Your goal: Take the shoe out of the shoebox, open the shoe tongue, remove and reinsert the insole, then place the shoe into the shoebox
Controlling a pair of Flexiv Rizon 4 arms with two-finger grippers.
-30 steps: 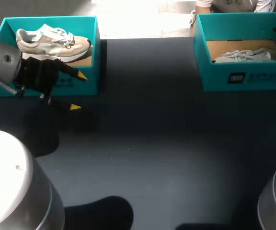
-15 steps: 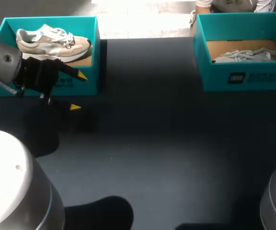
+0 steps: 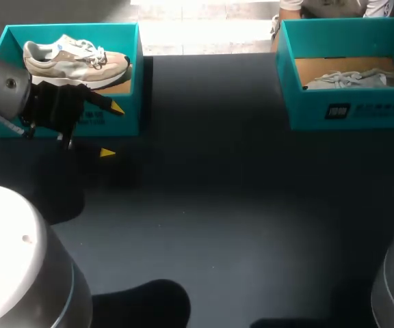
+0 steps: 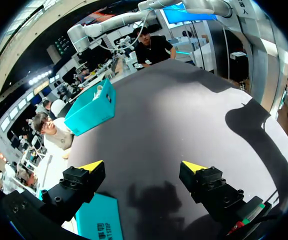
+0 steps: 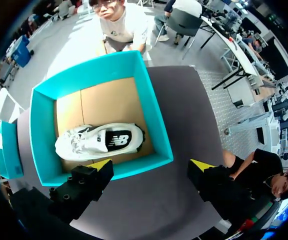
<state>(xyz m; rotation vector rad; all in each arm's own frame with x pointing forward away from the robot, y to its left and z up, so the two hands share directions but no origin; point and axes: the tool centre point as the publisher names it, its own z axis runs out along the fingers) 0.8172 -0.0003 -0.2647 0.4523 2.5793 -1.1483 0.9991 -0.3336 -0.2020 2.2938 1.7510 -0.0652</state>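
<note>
A beige and white sneaker (image 3: 74, 60) lies inside the teal cardboard shoebox (image 3: 67, 29) at the dark tabletop's (image 3: 217, 205) far left corner. The left pincer (image 3: 112, 130), spread wide and empty, is just beside that box's near wall. The right pincer (image 5: 151, 165), likewise spread and empty, hangs over a second teal shoebox (image 3: 351, 113), with a white sneaker (image 5: 99, 142) inside, at the far right corner.

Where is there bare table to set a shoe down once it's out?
Bare: the dark table between left shoebox and right shoebox, and all nearer the robot. Crowded only before the left shoebox, where the open left claw hangs.
</note>
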